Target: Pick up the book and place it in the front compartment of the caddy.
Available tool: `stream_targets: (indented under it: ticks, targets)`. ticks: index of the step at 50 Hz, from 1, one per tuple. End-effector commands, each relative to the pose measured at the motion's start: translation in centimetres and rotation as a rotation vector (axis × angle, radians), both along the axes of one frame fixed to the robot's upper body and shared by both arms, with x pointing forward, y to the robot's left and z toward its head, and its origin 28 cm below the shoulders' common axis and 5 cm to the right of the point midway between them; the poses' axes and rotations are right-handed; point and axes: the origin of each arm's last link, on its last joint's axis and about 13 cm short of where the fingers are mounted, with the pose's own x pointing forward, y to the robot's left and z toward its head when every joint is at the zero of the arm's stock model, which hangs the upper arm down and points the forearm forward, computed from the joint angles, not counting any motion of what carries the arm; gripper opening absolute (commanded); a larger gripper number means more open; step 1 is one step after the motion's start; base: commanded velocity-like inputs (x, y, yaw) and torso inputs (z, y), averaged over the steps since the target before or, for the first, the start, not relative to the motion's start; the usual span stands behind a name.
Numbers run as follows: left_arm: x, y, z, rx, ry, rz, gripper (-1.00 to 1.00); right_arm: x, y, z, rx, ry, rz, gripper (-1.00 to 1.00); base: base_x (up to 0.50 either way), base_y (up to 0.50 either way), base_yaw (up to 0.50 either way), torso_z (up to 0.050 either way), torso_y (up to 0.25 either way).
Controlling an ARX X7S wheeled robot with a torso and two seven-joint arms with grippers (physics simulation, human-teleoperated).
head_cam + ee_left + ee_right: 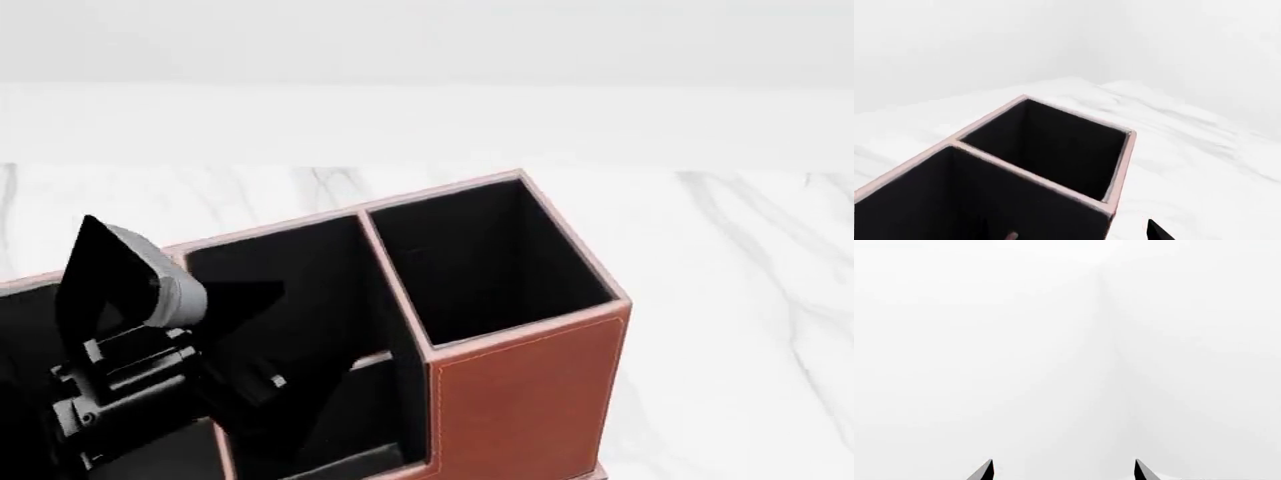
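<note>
Left arm: black gripper point(234, 345) angled down over the reddish-brown leather caddy point(527, 400), above its middle column; finger spread and hold cannot be made out.
Right gripper point(1063, 471): fingertips apart, nothing between, facing blank white.
Book: not identifiable.

black and grey arm hardware

the left pincer point(247, 345) has flat, matte black, wedge-shaped fingers tapering to points. behind them sits a rounded light-grey housing and a blocky black bracket with small pale fasteners. the right pincer point(1064, 471) shows only two dark, pointed fingertips with grey inner faces.
</note>
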Motion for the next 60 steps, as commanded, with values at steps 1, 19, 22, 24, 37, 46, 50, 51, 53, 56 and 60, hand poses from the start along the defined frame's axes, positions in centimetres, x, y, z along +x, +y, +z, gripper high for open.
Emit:
stream_targets:
  ticks: [1,19,22,24,37,46,50,51,53,56,60]
  targets:
    - [0.8,0.4,-0.3,0.164,0.118,-0.208,1.0,-0.4,0.0,-0.1,0.019,-0.018,-0.014,1.0,0.0,0.0,0.0,0.0,0.0]
    - [-0.4,-0.5,-1.7,0.262,0.218,-0.363,1.0,-1.5,0.4,0.0,0.03,-0.04,-0.005,1.0,0.0,0.0,0.0,0.0,0.0]
    - [-1.1,-0.5,-2.0,0.292,0.222,-0.412,1.0,-1.4,0.4,0.0,0.033,-0.044,0.003,1.0,0.0,0.0,0.0,0.0,0.0]
    - [-1.3,-0.5,-2.2,0.301,0.223,-0.422,1.0,-1.4,0.5,0.0,0.036,-0.044,0.006,1.0,0.0,0.0,0.0,0.0,0.0]
    - [-1.2,-0.5,-3.0,0.33,0.254,-0.457,1.0,-0.8,0.7,0.1,0.047,-0.053,0.016,1.0,0.0,0.0,0.0,0.0,0.0]
    - [-1.6,-0.5,-3.1,0.353,0.244,-0.462,1.0,-1.0,0.6,0.3,0.045,-0.061,0.012,1.0,0.0,0.0,0.0,0.0,0.0]
    - [-2.1,-0.6,-2.7,0.341,0.222,-0.475,1.0,-0.9,0.6,0.3,0.045,-0.061,0.014,1.0,0.0,0.0,0.0,0.0,0.0]
    - [-2.2,-0.7,-2.5,0.34,0.215,-0.477,1.0,-0.9,0.6,0.3,0.045,-0.06,0.014,1.0,0.0,0.0,0.0,0.0,0.0]
    - [-2.3,-0.7,-2.3,0.336,0.21,-0.483,1.0,-1.0,0.6,0.3,0.045,-0.061,0.014,1.0,0.0,0.0,0.0,0.0,0.0]
    - [-2.5,-0.8,-2.2,0.341,0.194,-0.494,1.0,-1.1,0.5,0.3,0.044,-0.063,0.012,1.0,0.0,0.0,0.0,0.0,0.0]
    - [-2.5,-0.8,-1.8,0.338,0.177,-0.493,1.0,-1.1,0.4,0.3,0.046,-0.063,0.009,1.0,0.0,0.0,0.0,0.0,0.0]
